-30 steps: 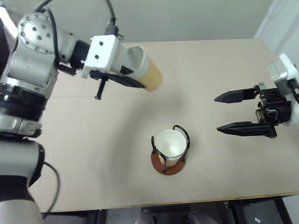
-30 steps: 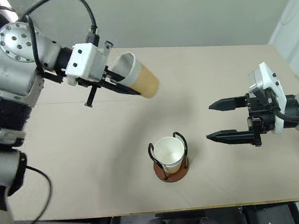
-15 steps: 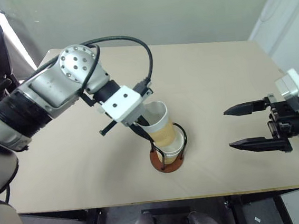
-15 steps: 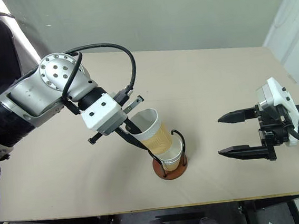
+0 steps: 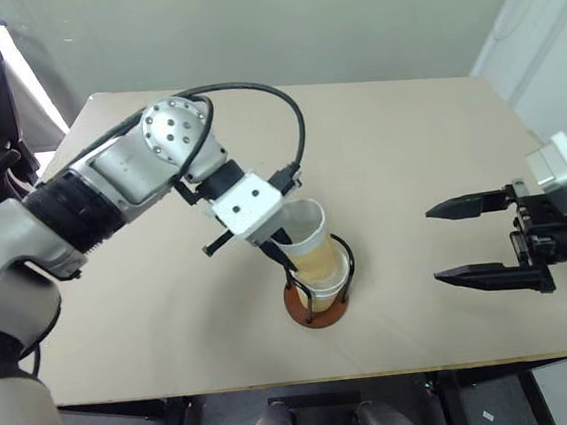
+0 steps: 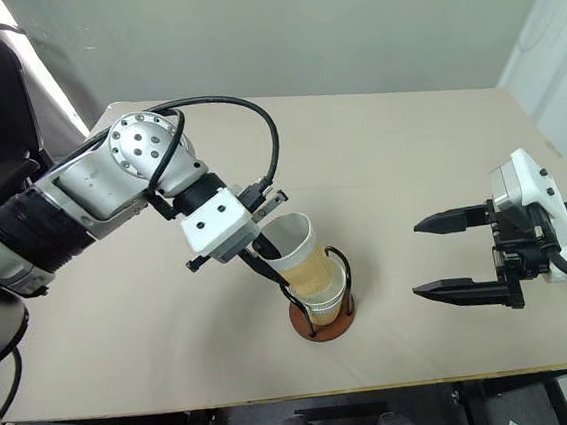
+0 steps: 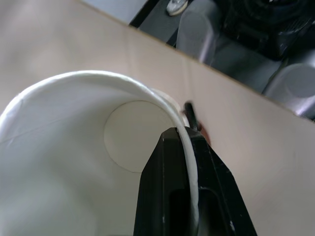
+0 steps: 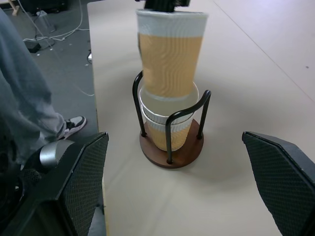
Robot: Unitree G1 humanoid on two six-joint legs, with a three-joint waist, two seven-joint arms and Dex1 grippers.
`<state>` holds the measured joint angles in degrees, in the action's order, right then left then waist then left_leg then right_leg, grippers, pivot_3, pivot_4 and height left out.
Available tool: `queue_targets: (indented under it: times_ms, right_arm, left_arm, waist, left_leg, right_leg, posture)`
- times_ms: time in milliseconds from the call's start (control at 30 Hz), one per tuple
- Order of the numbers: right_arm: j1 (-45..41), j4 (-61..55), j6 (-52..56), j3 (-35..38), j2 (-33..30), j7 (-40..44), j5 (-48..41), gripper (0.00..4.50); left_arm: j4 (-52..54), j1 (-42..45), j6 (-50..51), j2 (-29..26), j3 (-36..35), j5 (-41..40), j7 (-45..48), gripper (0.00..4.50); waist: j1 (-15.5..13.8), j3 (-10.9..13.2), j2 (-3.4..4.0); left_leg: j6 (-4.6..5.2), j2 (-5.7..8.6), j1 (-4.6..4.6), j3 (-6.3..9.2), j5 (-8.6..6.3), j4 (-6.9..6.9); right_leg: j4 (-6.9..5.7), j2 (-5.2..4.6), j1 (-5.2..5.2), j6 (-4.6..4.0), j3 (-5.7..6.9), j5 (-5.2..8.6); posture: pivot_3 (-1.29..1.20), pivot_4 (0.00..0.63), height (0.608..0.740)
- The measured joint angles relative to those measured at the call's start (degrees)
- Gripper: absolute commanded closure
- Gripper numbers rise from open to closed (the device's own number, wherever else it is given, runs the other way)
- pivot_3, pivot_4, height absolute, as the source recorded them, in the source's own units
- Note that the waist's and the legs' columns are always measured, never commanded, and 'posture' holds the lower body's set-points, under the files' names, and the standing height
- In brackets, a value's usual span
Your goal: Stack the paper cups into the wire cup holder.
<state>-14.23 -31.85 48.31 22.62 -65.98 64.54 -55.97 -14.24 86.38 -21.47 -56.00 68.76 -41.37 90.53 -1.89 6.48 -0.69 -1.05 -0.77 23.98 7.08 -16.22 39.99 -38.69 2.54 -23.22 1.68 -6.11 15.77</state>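
Table [image 5: 407, 140]: wire cup holder [image 8: 171, 147] near front edge, stacked cups [image 8: 165, 125] inside. Left gripper [image 6: 268, 259] pinched on rim of top paper cup [image 8: 170, 54], part-nested, slightly tilted. Right gripper [image 5: 472, 240] wide open, empty, well apart. Risk: tilted cup jamming, tipping holder.

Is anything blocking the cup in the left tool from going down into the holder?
Nothing visible. The held cup, pinched at its rim by the left tool, already sits partly inside the cups nested in the wire holder. The wire loops stand around it, not across its path.
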Motion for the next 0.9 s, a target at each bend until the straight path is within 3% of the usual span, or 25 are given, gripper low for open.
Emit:
queue_targets:
  times_ms: [33,133,500,600,767,900]
  right_arm:
    - [-0.12,0.05,0.0,-0.01,0.02,-0.2,0.0,0.07]
    - [-0.86,0.14,-0.01,-0.22,0.03,-0.63,-0.03,0.07]
    - [-1.66,0.16,-0.01,-0.9,0.05,-1.3,-0.14,0.07]
    - [-1.83,0.32,-0.3,-1.22,0.13,-1.09,-0.1,0.07]
    - [-1.77,1.63,-2.01,-4.19,0.42,0.58,1.53,0.07]
    - [-0.14,4.91,-4.47,-6.57,-0.32,4.67,5.29,0.07]
  left_arm:
    - [0.03,0.0,0.0,0.01,0.0,0.02,0.0,4.48]
    - [0.03,-0.03,0.06,0.02,0.0,0.16,0.01,3.85]
    - [0.03,-1.74,0.89,1.45,-1.39,0.81,0.05,0.03]
    - [-1.15,-2.9,2.83,3.63,-5.46,1.97,0.1,0.03]
    - [-5.35,-7.78,9.3,5.52,-18.43,4.99,0.16,0.03]
    - [-6.85,-21.51,20.19,-4.03,-31.31,4.64,-1.23,0.03]
  waist:
    - [0.02,0.0,0.0]
    - [0.02,0.0,0.0]
    - [-0.02,0.0,0.0]
    - [-0.12,0.0,0.0]
    - [0.11,0.0,0.02]
    - [1.81,-0.08,0.2]
  left_leg:
    - [0.0,0.0,0.0,0.0,-0.01,0.0]
    - [-0.02,0.0,0.01,0.0,-0.02,-0.01]
    - [-0.02,0.0,0.03,0.0,-0.06,-0.01]
    - [-0.02,0.01,0.04,-0.01,-0.06,-0.01]
    - [-0.03,0.02,0.03,-0.03,-0.06,-0.02]
    - [-0.09,0.01,-0.18,-0.1,-0.02,-0.3]
  right_leg:
    - [0.01,0.0,0.0,0.01,0.0,0.0]
    - [0.06,0.0,0.0,0.02,-0.01,0.02]
    - [0.19,0.0,0.03,0.05,-0.04,0.02]
    - [0.22,0.0,0.06,0.09,-0.04,0.01]
    - [0.25,0.03,0.05,0.12,-0.1,-0.01]
    - [0.26,0.13,-0.05,0.14,-0.38,0.01]
  posture:
    - [0.0,0.15,0.74]
    - [0.0,0.15,0.74]
    - [0.0,0.15,0.74]
    - [0.0,0.15,0.74]
    - [0.0,0.15,0.74]
    - [0.0,0.15,0.74]
